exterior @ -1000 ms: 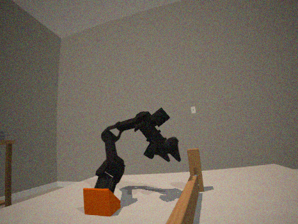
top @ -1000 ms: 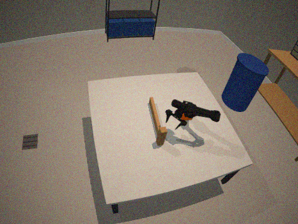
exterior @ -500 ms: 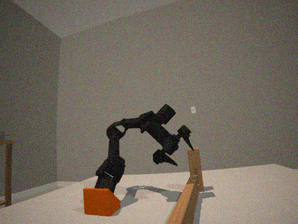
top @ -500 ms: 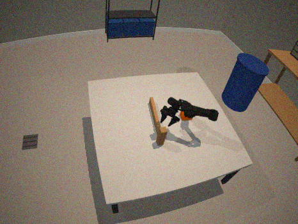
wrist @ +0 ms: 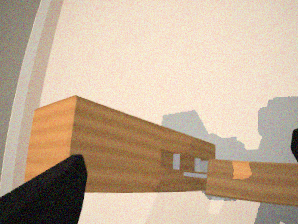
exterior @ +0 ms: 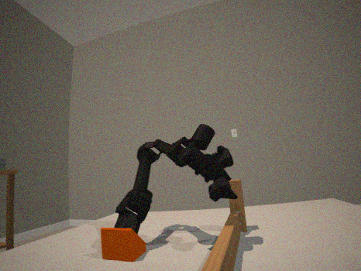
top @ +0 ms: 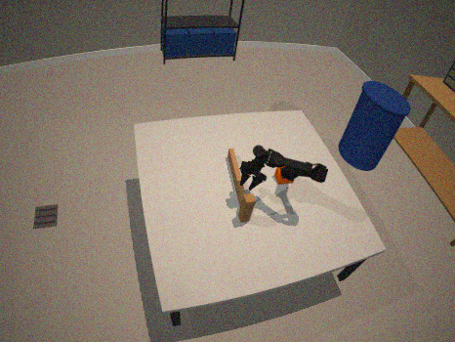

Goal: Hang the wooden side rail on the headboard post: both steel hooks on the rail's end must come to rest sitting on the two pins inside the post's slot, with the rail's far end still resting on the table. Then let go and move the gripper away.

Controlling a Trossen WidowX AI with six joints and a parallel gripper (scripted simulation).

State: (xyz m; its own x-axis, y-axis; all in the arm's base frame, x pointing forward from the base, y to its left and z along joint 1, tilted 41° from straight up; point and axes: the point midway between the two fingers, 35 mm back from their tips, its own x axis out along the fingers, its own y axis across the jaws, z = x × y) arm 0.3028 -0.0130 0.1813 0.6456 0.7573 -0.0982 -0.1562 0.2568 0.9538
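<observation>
The wooden post (top: 247, 209) (exterior: 238, 201) (wrist: 120, 150) stands upright on the table. The wooden side rail (top: 234, 163) (exterior: 223, 248) (wrist: 270, 183) runs away from it, low over the table, its near end close against the post's lower part. In the wrist view, pale steel parts (wrist: 195, 175) show between the rail's end and the post's slot; whether the hooks sit on the pins cannot be told. The far end appears to rest on the table in the top view. My gripper (top: 246, 187) (exterior: 232, 188) (wrist: 191, 153) is open and empty, close beside the post's upper part, above the rail.
The orange block (top: 283, 176) (exterior: 122, 245) is at the arm's base on the white table (top: 195, 274) (exterior: 306, 228). A blue barrel (top: 373, 127), a wooden bench (top: 430, 166) and a shelf rack with blue bins (top: 200, 43) stand beyond the table.
</observation>
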